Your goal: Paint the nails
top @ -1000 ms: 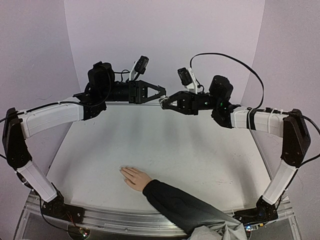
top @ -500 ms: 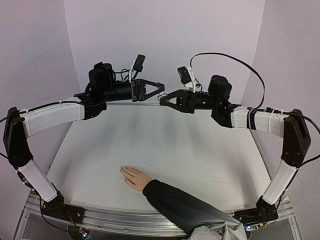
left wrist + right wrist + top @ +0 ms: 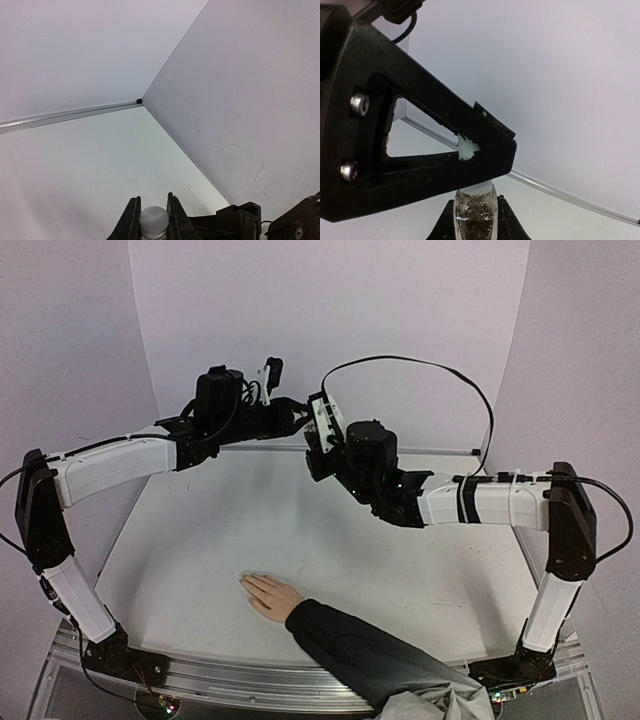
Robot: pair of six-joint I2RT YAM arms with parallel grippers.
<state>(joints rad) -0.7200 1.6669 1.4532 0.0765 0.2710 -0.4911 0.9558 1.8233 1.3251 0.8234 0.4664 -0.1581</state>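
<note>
R claw point(image 3: 476, 209) clamped on glitter polish bottle point(image 3: 476, 225); L claw point(image 3: 152, 205) clamped on its pale cap point(image 3: 153, 222). Hand point(image 3: 268, 595) flat on counter point(image 3: 400, 550), nails point(image 3: 245, 582) well apart from both claws.

arms raised, reaching inward | left claw point(image 3: 152, 214) clamped | right claw point(image 3: 476, 216) clamped (tips almost touching)

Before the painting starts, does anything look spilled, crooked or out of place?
Nothing stands out. The right gripper holds the small glass bottle, and the left gripper pinches its white cap, above the far side of the table. No spill shows on it, and the hand lies flat near the front edge.
</note>
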